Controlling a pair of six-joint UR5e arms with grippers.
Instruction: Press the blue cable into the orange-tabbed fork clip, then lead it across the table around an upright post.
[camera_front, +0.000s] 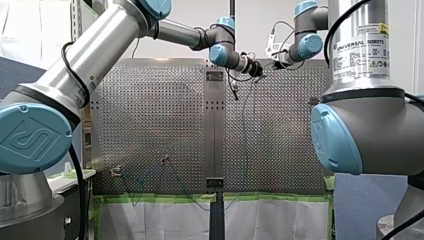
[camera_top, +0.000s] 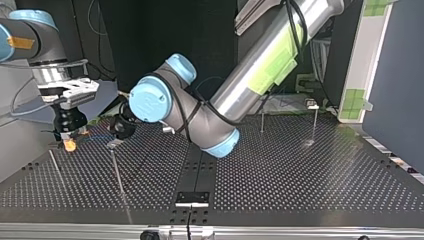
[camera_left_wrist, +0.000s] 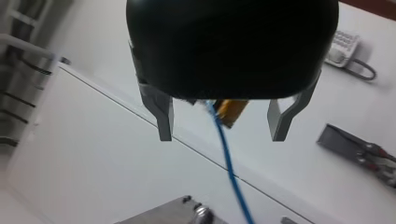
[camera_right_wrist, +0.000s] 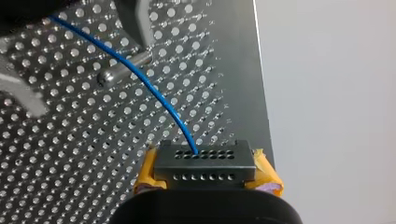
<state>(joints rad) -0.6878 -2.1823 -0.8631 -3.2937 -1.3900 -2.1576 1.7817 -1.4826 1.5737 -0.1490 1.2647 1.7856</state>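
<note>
The yellow-padded right gripper (camera_right_wrist: 205, 165) was clenched on the thin blue cable (camera_right_wrist: 140, 81), which left its closed fingertips and ran ahead of them, low over the perforated metal table (camera_right_wrist: 70, 154). Part-way along, the cable crossed in front of a slim upright metal post (camera_right_wrist: 122, 70); whether it touched the post could not be told. Farther out it reached the black, metal-fingered left gripper (camera_left_wrist: 223, 135), whose fingers (camera_left_wrist: 163, 121) stood spread and released, with the cable passing through the gap between them and touching neither. In the top view the left gripper sat at about three o'clock from the right gripper, near it, so the cable's long axis lay roughly along the nine-to-three line between the two. The orange-tabbed fork clip could not be made out for certain; an orange spot under the right gripper in the top view might have been the clip or the pads. The coming move probably turned on which side of the post the held span lay, and the right arm, having the only hold, seemed the one to carry it.
</note>
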